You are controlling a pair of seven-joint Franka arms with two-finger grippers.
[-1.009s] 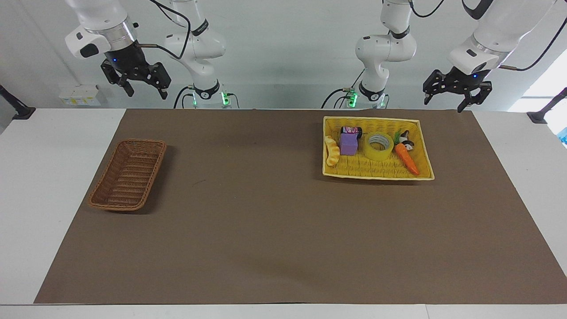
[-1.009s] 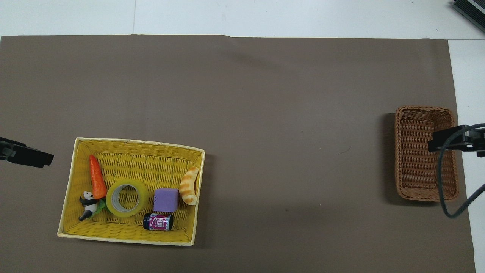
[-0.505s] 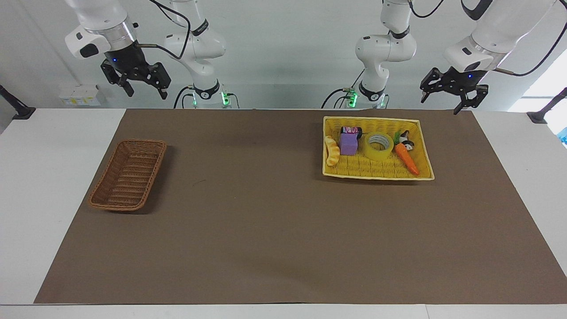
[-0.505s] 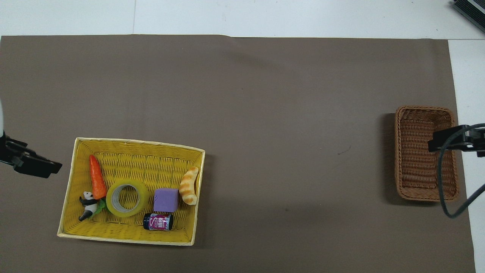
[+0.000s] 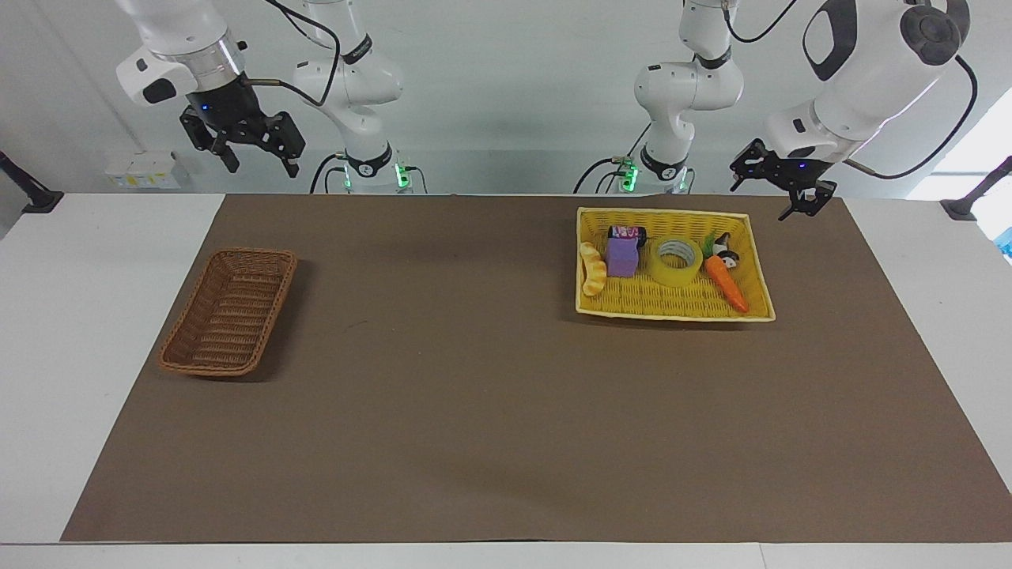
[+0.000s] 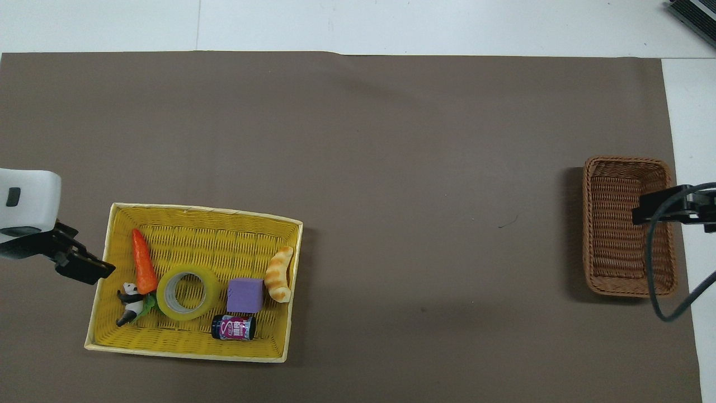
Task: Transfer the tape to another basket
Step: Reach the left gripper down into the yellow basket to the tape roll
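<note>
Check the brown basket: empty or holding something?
Empty: the brown basket shows only bare weave inside; the tape sits in the yellow basket.

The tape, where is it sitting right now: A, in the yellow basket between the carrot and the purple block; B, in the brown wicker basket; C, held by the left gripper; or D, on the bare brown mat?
A: the tape lies flat in the yellow basket, between the carrot and the purple block; the left gripper is up in the air holding nothing.
</note>
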